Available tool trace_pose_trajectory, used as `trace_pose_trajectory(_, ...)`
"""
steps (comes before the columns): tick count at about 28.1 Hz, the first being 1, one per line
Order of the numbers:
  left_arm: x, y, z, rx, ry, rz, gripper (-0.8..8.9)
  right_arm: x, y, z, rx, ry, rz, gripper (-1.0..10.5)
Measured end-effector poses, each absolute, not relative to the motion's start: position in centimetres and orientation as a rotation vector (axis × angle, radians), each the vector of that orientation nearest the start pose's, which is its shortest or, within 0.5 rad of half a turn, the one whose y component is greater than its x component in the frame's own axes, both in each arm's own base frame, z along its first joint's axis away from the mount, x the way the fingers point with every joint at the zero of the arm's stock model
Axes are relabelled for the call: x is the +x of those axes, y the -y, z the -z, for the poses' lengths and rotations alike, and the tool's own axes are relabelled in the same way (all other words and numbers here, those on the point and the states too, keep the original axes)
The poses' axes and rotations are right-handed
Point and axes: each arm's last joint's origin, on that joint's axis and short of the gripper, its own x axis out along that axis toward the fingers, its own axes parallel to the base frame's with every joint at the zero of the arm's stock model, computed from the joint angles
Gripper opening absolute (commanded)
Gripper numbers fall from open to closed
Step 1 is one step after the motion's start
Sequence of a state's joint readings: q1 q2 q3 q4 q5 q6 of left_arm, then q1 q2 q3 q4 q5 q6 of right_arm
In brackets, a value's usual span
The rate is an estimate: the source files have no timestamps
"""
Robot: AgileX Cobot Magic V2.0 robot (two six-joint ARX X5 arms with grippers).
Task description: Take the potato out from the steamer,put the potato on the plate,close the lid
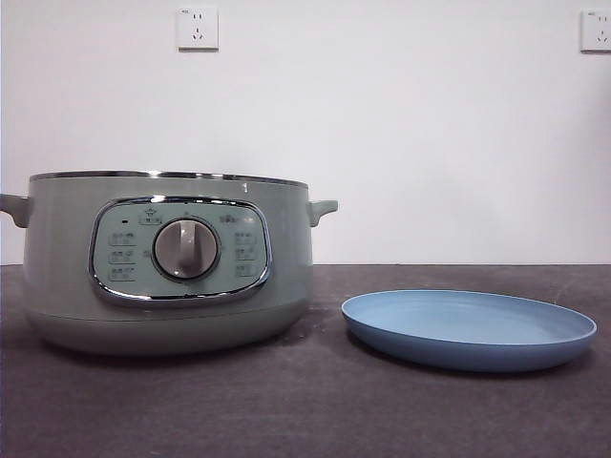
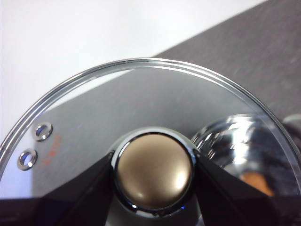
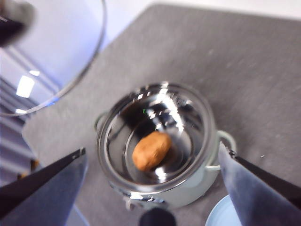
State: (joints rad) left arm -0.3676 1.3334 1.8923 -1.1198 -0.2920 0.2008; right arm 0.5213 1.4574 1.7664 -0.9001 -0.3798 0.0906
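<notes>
The steamer (image 1: 172, 277) stands uncovered at the table's left, and the light-blue plate (image 1: 468, 329) lies bare to its right. In the right wrist view the potato (image 3: 151, 150) lies inside the steamer (image 3: 188, 193). My right gripper (image 3: 153, 149) hovers high above it, open wide and empty. My left gripper (image 2: 153, 165) is shut on the knob (image 2: 154, 172) of the glass lid (image 2: 141, 103) and holds it in the air. The raised lid (image 3: 61, 47) also shows in the right wrist view. Neither arm shows in the front view.
A white wall with two sockets (image 1: 198, 29) (image 1: 596, 31) runs behind the dark grey table (image 1: 382, 410). The plate's edge (image 3: 221, 214) shows beside the steamer in the right wrist view.
</notes>
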Motion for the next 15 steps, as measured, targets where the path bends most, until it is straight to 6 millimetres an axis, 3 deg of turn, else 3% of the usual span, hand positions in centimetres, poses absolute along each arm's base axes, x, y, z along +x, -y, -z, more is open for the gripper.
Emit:
trace_pose_trajectory(6,17.4,5.2,-49.7,0.409,-0.531,-0.006,-0.08,26.5,-21.2,-42.2,-0.084,-0.804,-0.862,4.7)
trace_pose_trajectory(11,11.8,2.7,-51.2,0.403,-0.459,-0.168,-0.08,29.8,-28.0,-37.1,-0.160,-0.911,-0.873,4.7)
trace_pose_trajectory(15,9.1,1.7,-51.6,0.363,-0.412,-0.176,-0.08,31.7,-31.3,-32.5,-0.158,-0.969,-0.868,4.7)
